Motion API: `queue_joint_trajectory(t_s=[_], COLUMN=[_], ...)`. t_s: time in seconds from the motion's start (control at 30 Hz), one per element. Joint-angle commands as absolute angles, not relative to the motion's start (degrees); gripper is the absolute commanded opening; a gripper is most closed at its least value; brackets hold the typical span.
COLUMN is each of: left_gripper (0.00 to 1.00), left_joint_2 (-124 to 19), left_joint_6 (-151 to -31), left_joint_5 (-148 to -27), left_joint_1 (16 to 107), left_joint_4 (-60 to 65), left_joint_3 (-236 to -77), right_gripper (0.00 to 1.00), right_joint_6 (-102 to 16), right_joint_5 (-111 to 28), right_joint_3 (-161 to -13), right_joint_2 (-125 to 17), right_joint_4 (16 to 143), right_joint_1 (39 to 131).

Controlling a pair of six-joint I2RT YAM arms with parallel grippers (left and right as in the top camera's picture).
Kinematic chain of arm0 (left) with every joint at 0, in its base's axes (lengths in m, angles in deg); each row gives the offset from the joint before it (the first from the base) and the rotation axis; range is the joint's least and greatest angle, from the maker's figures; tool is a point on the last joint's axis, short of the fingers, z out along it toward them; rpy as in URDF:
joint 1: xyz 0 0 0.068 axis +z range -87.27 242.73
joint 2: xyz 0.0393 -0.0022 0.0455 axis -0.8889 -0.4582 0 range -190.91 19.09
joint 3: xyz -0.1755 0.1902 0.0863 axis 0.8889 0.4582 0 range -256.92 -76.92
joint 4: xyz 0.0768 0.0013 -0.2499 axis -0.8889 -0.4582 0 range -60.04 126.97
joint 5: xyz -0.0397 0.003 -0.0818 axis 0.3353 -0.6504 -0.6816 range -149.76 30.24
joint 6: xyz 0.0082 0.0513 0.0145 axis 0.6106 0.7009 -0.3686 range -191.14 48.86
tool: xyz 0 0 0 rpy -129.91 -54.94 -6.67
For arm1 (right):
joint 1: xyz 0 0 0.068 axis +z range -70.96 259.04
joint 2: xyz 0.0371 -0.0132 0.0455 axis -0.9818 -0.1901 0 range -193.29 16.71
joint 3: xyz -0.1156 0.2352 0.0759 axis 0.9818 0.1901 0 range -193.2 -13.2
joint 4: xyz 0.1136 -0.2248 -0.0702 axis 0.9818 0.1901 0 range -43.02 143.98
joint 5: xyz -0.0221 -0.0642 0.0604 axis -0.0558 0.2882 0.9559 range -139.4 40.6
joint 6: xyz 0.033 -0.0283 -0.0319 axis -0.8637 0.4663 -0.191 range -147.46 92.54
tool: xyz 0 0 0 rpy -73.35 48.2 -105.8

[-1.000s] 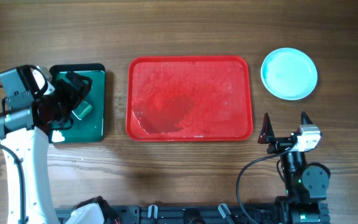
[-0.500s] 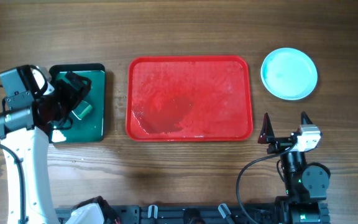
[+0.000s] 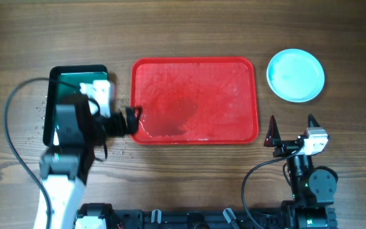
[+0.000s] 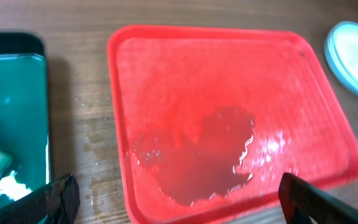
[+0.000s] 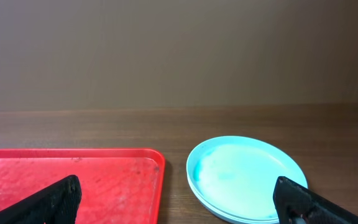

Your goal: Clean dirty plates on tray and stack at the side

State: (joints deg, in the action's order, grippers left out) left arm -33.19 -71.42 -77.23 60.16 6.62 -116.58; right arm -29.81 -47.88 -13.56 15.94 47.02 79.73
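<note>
Left fingers [image 4: 48, 202] apart, empty, above tray [image 4: 229, 93]: no plates on it, wet film [image 4: 204, 155] only. Right fingers [image 5: 48, 200] apart, empty; plates [image 5: 247, 174] stacked just ahead, off tray. Task looks done; stack count unclear.

— What does the left arm [image 3: 68, 152] look like?
— White lower link, dark grey upper housing, a white block at the wrist, a thin black cable [image 3: 6, 121] looping alongside.
— And the right arm [image 3: 310, 184]?
— Black rounded housings, a white wrist block, a curved black cable [image 3: 245, 181]. The right gripper [image 3: 291, 118] has dark, pointed, reddish-tinged fingers [image 3: 272, 132].
</note>
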Motion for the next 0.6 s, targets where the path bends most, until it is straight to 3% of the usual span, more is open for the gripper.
queue_joint_trajectory(t_s=[0.0, 0.37, 0.57], left_gripper=[1.0, 1.0, 1.0], left_joint_2=[-24.6, -3.7, 7.4], left_joint_6=[-63.9, -66.0, -71.2], left_joint_5=[-77.1, -77.0, -69.8], left_joint_1=[58.3, 57.2, 57.6], left_joint_4=[13.7, 40.0, 41.5], left_joint_3=[-108.2, -87.2, -82.7], right_gripper=[1.0, 1.0, 1.0], right_joint_6=[-30.6, -30.6, -30.6], right_joint_5=[-46.7, -46.7, -46.7], right_joint_3=[-13.5, -13.5, -13.5], right_joint_2=[16.4, 16.1, 16.1], right_joint_4=[46.9, 46.9, 46.9], right_joint_1=[79.4, 79.4, 79.4])
